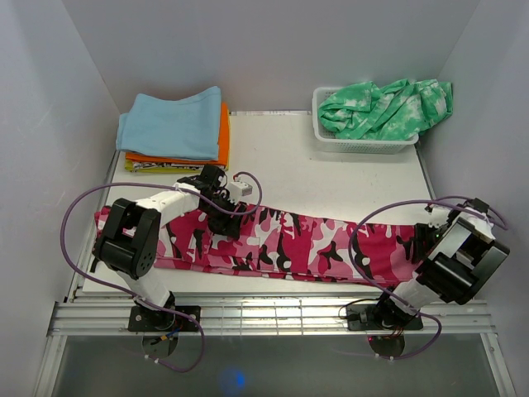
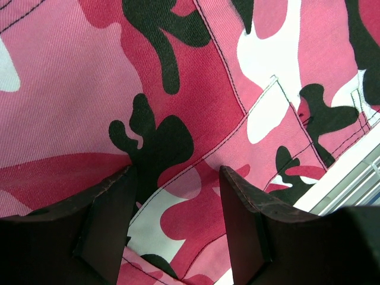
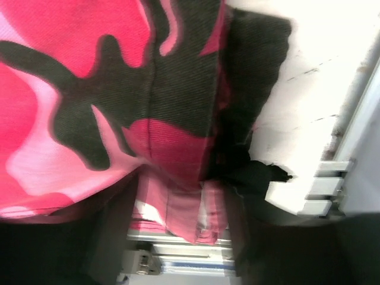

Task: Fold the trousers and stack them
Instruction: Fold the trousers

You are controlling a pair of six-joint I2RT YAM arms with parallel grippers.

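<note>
Two pincers, one garment. Left to right:

- Back left: pile of folded clothes (image 1: 173, 128), blue on top. I read that as the stack target, so it sits clear of the work area.
- Left pincer (image 2: 175, 178): over the left part of the trousers (image 1: 306, 244), by a pocket seam. Jaws apart, nothing between them. Tips are at the cloth, but I can't tell if they touch. My read is that I'm parked there to pin or pick that end while the other side works.
- Trousers: one long strip across the near side of the table (image 1: 331, 165), from the left edge to my right arm. Looks already doubled lengthwise, leg on leg, which would leave the short folds.
- Back right: basket (image 1: 364, 146) with a green tie-dye garment (image 1: 384, 107) spilling over the rim. Not part of this job.
- Right pincer (image 3: 178, 208): at the far right end, with layered cloth edges sitting between the jaws. The jaws are opening, not clamped. The end is the sensible place to grab, since it can carry the strip back over itself.

Risk: catching only the top layer.
</note>
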